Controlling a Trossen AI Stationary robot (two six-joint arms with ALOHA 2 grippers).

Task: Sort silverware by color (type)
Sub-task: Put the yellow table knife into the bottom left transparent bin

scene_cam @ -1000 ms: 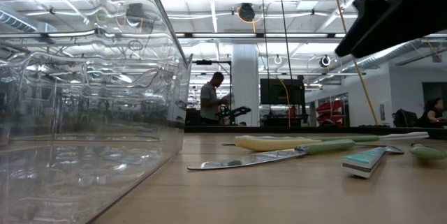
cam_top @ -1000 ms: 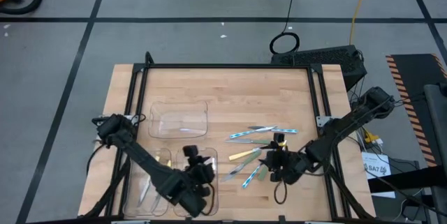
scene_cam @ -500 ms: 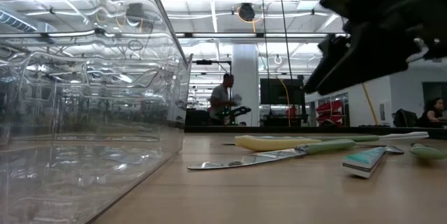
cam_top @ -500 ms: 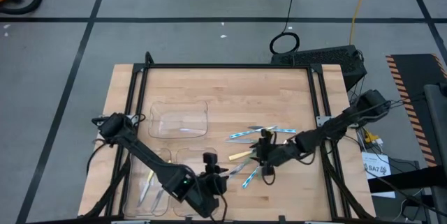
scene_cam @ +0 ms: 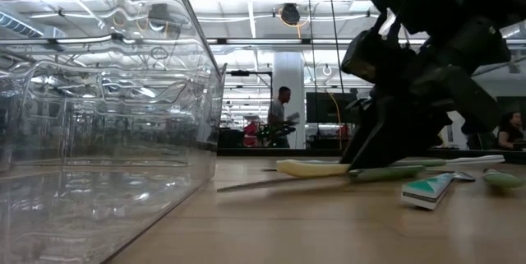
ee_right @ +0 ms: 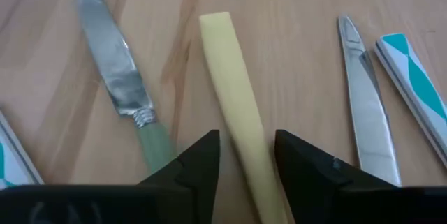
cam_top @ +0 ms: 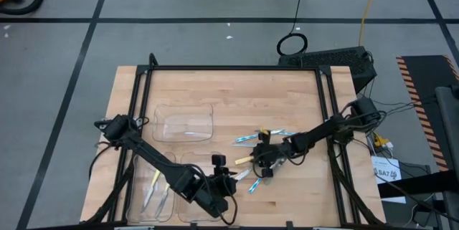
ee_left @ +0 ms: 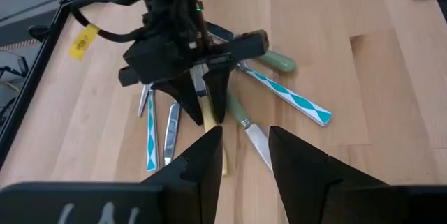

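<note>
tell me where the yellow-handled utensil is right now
In the high view the yellow-handled utensil lies right of centre on the table, under the right pincer, beside a green-handled knife.

Silverware (cam_top: 259, 150) flat, clustered on the table's right half

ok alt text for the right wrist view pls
The right gripper, fingers open, straddles a yellow utensil handle lying on the wooden table. A green-handled knife lies beside it.

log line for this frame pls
right claw: open, straddling yellow handle | left claw: open, nearby, empty | lower-left tray: some utensils
</note>
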